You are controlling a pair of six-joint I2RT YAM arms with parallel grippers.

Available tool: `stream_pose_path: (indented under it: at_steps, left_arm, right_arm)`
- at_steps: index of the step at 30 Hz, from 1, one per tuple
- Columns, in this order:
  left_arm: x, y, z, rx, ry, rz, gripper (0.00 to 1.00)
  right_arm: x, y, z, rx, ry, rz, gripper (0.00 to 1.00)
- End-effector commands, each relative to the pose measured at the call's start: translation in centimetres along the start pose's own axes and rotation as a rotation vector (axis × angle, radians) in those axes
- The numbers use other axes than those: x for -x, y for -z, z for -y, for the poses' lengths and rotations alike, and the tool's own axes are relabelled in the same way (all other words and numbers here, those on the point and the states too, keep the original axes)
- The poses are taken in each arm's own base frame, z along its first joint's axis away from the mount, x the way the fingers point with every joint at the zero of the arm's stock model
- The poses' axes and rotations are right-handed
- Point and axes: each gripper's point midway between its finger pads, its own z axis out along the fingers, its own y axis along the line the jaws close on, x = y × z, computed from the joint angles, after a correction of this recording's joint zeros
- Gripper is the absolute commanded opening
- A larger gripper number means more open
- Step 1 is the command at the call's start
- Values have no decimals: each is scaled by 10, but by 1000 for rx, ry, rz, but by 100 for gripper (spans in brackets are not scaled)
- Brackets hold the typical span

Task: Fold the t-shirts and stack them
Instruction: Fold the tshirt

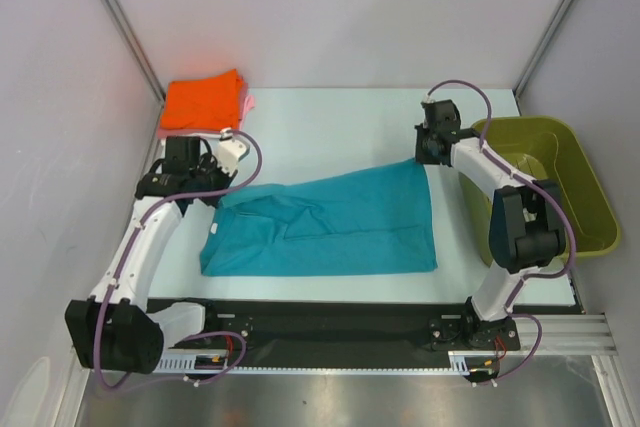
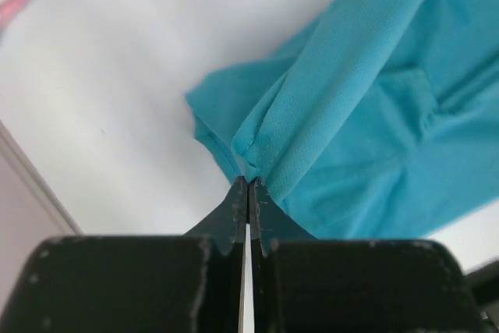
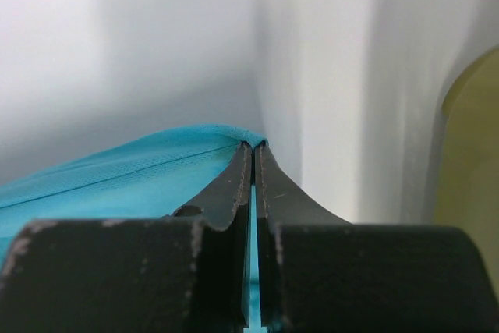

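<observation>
**Pale booth, soft even light**

Looking down into a plain enclosure: the back wall (image 1: pixel 340 7), left wall (image 1: pixel 50 147) and right wall (image 1: pixel 612 77) are all pale grey. Slim metal corner posts (image 1: pixel 117 17) join them. A pale mint table (image 1: pixel 330 117) fills the middle. A black strip (image 1: pixel 340 322) and an aluminium rail (image 1: pixel 560 332) run along its near edge.

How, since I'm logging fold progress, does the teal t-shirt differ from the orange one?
The teal t-shirt lies spread out centrally; the orange t-shirt sits folded in the far left corner. The left end effector and right end effector pinch the teal one's far corners; nothing touches the orange one. The orange one rests on a folded pink garment; only the near part of the teal one rests on the table.
</observation>
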Motion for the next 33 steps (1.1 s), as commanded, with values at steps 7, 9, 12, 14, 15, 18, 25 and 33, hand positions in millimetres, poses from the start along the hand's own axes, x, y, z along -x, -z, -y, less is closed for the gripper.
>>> stream_pose_path:
  at_steps: [7, 9, 12, 14, 15, 18, 25, 33]
  left_arm:
    - [67, -31, -69, 162, 6, 102, 0]
    - [66, -31, -68, 153, 8, 97, 0]
    - [54, -23, -39, 32, -14, 79, 0]
    - [31, -16, -15, -30, -49, 60, 0]
    - [14, -16, 0, -80, -54, 26, 0]
    - [-42, -17, 31, -156, -86, -75, 0]
    - [-96, -25, 64, -222, -48, -163, 0]
    - [-100, -38, 59, -215, -58, -181, 0]
  right_arm:
    - [28, -12, 8, -31, -20, 67, 0]
    - [22, -12, 9, -31, -17, 54, 0]
    - [12, -6, 6, -10, -30, 36, 0]
    - [-5, 0, 5, -4, -50, 6, 0]
    - [-12, 2, 5, -6, -60, -6, 0]
    - [-40, 8, 3, -2, -95, -54, 0]
    - [-87, 13, -1, -5, -110, -127, 0]
    - [-102, 24, 6, -42, -109, -158, 0]
